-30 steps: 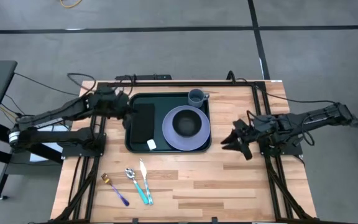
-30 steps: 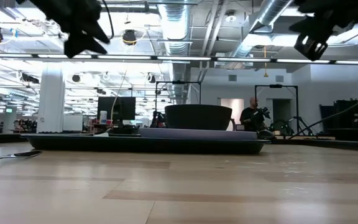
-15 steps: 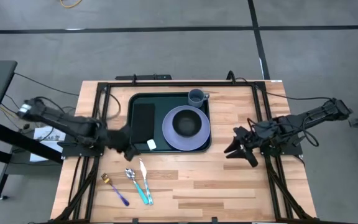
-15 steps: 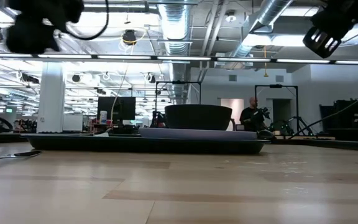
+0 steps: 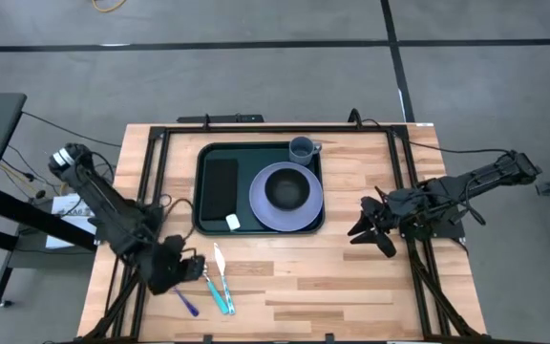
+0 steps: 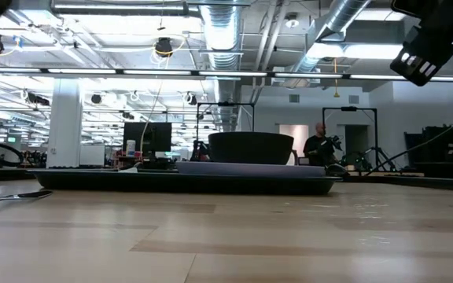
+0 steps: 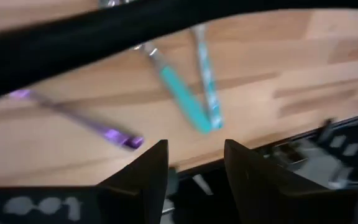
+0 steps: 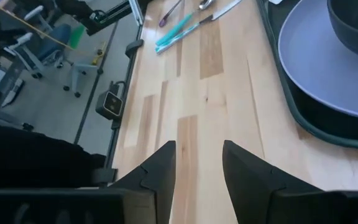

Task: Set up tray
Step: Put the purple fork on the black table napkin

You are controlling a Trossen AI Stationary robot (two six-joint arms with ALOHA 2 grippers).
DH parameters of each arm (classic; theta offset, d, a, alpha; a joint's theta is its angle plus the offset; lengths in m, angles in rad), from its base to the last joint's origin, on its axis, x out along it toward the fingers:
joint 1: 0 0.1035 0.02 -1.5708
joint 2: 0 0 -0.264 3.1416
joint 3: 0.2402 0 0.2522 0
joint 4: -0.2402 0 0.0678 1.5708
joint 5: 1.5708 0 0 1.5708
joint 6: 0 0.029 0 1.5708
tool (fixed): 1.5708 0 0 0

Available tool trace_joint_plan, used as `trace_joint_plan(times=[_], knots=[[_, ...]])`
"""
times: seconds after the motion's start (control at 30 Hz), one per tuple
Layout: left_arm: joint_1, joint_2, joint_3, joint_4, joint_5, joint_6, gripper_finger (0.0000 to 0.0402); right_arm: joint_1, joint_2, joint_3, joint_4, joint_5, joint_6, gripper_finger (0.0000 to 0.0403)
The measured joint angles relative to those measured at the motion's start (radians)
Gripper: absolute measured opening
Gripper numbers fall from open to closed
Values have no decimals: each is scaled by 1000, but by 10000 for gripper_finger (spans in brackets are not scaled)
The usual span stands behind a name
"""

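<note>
The dark green tray (image 5: 199, 218) lies at the table's far middle. It holds a black napkin (image 5: 221, 185), a purple plate (image 5: 264, 212) with a dark bowl (image 5: 286, 190), a grey cup (image 5: 302, 147) and a small white piece (image 5: 233, 222). A purple-handled fork (image 7: 98, 127), a teal-handled spoon (image 7: 180, 99) and a knife (image 7: 207, 87) lie flat on the wood near the left front. My left gripper (image 5: 181, 268) hovers open over this cutlery, its fingers (image 7: 148, 168) clear of it. To the right of the tray, my right gripper (image 5: 366, 225) is open above the table.
Black frame rails (image 5: 157, 182) run along the table's left, right and far sides. Bare wood (image 5: 332, 287) spreads across the front middle and right. In the low view a person (image 6: 318, 145) stands far behind the table.
My left gripper has swung from over the tray's left part toward the table's near left, dropping lower and rolling about its pointing line, and now hangs over the cutlery. Nothing on the table has moved.
</note>
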Motion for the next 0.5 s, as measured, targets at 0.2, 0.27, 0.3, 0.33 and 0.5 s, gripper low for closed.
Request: trace_joint_plan(times=[0.2, 0.27, 0.3, 0.33, 0.5], knots=[[-3, 118, 206, -269, 91, 0, 144, 0, 0, 0, -6, 0, -21, 122], [-2, 137, 266, -366, 115, 0, 144, -5, 0, 0, -6, 0, -22, 122], [2, 144, 290, -410, 135, 0, 144, -5, 0, 0, -6, 0, -22, 122], [5, 152, 310, -444, 151, 0, 144, -5, 0, 0, -5, 0, -22, 122], [5, 161, 356, -517, 118, 16, 144, -5, 0, 0, -1, 0, -24, 122]])
